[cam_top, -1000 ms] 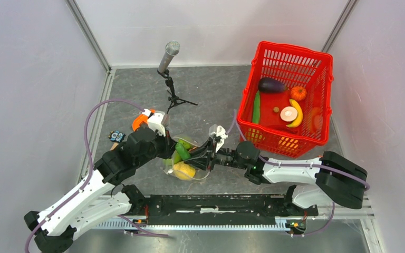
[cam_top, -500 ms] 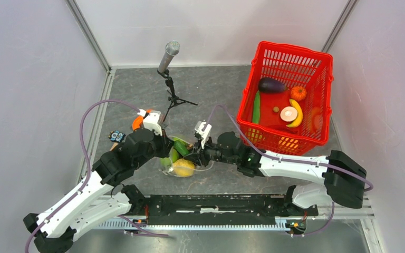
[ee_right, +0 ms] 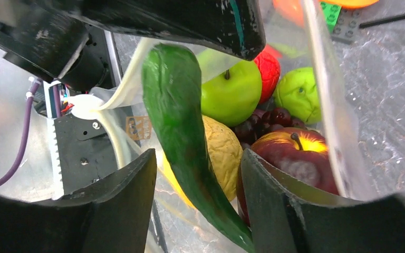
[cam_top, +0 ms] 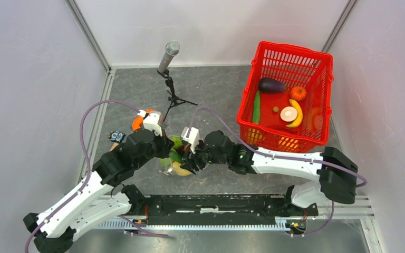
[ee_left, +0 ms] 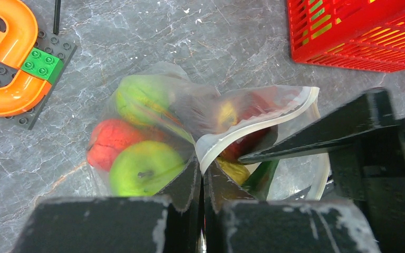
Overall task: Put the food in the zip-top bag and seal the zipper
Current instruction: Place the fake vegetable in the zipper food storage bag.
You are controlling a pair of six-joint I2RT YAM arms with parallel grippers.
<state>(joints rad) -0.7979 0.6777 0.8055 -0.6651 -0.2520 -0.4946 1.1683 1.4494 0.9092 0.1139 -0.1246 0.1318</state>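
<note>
The clear zip-top bag [cam_top: 175,167] lies between the two arms, and its mouth faces right. My left gripper [ee_left: 203,166] is shut on the bag's white zipper [ee_left: 253,129] and holds that edge up. Through the plastic I see a green apple [ee_left: 140,168], a red piece [ee_left: 111,142] and another green fruit [ee_left: 137,97]. My right gripper [ee_right: 198,154] is inside the bag's mouth with its jaws apart. The long green vegetable [ee_right: 176,121] lies between them, leaning on the right finger. Behind it are a lemon [ee_right: 221,150], a red apple [ee_right: 290,153], grapes [ee_right: 263,124] and a green apple [ee_right: 232,95].
A red mesh basket [cam_top: 287,142] at the back right holds an eggplant, an orange, a banana and a long green piece. A microphone on a small tripod [cam_top: 169,55] stands behind the bag. An orange ring-shaped holder [ee_left: 5,58] lies on a brick plate to the bag's left.
My right gripper has moved down, further into the bag's mouth. My left gripper keeps its hold on the zipper edge, and the bag has shifted a little.
</note>
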